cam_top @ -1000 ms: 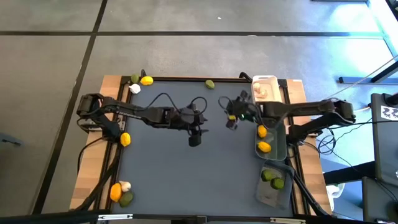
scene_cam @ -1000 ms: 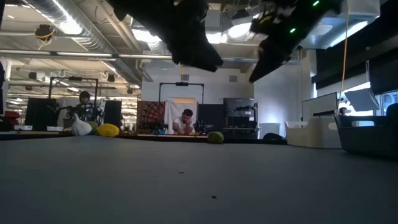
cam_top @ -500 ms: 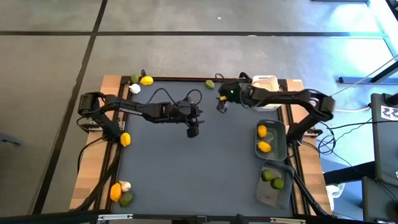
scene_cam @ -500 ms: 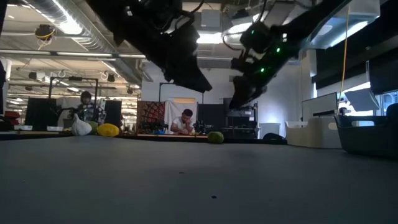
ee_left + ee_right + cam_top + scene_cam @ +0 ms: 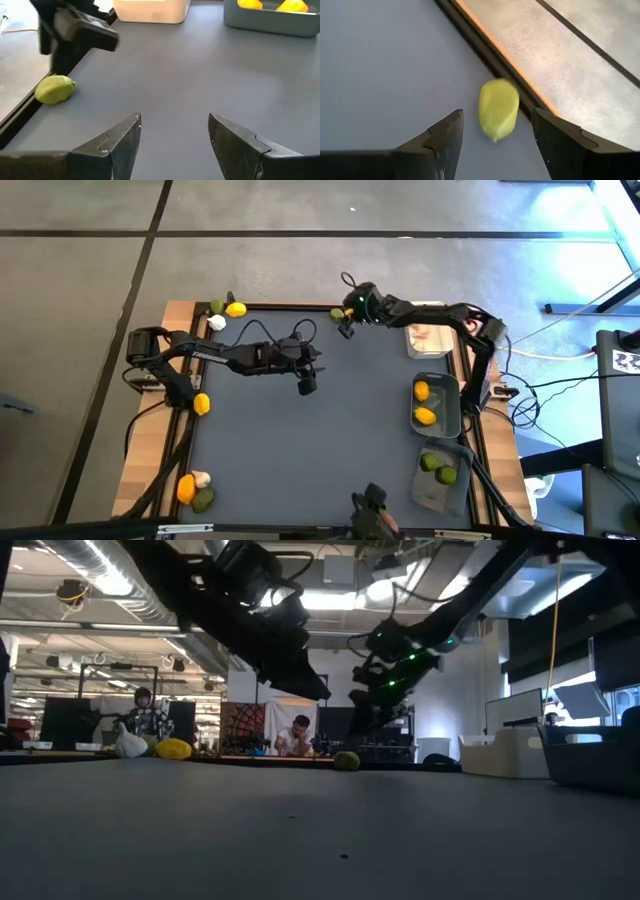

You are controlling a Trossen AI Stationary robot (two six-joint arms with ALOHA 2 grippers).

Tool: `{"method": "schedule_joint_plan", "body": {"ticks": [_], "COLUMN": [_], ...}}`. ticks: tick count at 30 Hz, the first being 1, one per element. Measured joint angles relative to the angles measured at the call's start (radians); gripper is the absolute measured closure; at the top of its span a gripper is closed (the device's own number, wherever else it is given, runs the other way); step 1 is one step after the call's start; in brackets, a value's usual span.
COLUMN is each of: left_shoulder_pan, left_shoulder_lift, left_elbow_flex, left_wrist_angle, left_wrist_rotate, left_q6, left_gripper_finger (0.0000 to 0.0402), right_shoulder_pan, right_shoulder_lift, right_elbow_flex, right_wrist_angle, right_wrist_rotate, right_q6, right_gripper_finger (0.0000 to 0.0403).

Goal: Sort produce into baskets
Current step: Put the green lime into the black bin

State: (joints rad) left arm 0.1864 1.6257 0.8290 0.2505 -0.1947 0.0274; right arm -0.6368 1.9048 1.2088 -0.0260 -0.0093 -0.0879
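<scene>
A dull green lime (image 5: 498, 109) lies on the dark mat against the table's far rim; it also shows in the high view (image 5: 338, 313) and the low view (image 5: 347, 761). My right gripper (image 5: 496, 118) is open just above and near-right of it (image 5: 347, 328), its fingers standing to either side without touching. My left gripper (image 5: 308, 385) is open and empty over the mat's middle, shown in its wrist view (image 5: 174, 120). The white basket (image 5: 427, 330), the dark grey-green basket (image 5: 437, 420) with two lemons, and the translucent grey basket (image 5: 440, 485) with limes line the right side.
A lime (image 5: 217, 306), a lemon (image 5: 236, 309) and a garlic bulb (image 5: 216, 323) lie at the far left corner. A lemon (image 5: 201, 404) sits on the left edge. A lemon (image 5: 186, 488), garlic (image 5: 202, 478) and lime (image 5: 203, 500) lie at the near left.
My right gripper has swung from beside the dark basket toward the table's far edge and left, coming down over the lime at the far rim. My left gripper has drawn back a little toward the far left. Both stay open.
</scene>
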Motion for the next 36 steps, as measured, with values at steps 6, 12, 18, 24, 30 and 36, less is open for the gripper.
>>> {"method": "schedule_joint_plan", "body": {"ticks": [6, 12, 18, 24, 30, 36], "left_shoulder_pan": [0.003, 0.003, 0.003, 0.003, 0.003, 0.003], "left_shoulder_lift": [0.0, 0.0, 0.0, 0.0, 0.0, 0.0], "left_elbow_flex": [-0.025, -0.028, -0.028, -0.028, -0.028, -0.028], "left_wrist_angle": [0.041, 0.038, 0.038, 0.038, 0.038, 0.013], "left_wrist_rotate": [0.0, 0.0, 0.0, 0.0, 0.0, 0.0], "left_q6": [-0.001, -0.002, -0.002, -0.003, -0.003, 0.0], "left_gripper_finger": [0.0174, 0.0174, 0.0174, 0.0174, 0.0174, 0.0174], "right_shoulder_pan": [-0.028, -0.025, -0.025, -0.025, -0.025, -0.016], "right_shoulder_lift": [0.123, 0.189, 0.222, 0.223, 0.222, 0.21], "right_elbow_flex": [0.156, 0.194, 0.194, 0.193, 0.193, 0.193], "right_wrist_angle": [-0.104, -0.115, -0.134, -0.135, -0.132, -0.17], "right_wrist_rotate": [-0.011, -0.045, -0.025, -0.02, -0.021, -0.028], "right_q6": [-0.006, -0.007, -0.021, -0.065, -0.109, -0.13], "right_gripper_finger": [0.0171, 0.0171, 0.0171, 0.0179, 0.0255, 0.0288]}}
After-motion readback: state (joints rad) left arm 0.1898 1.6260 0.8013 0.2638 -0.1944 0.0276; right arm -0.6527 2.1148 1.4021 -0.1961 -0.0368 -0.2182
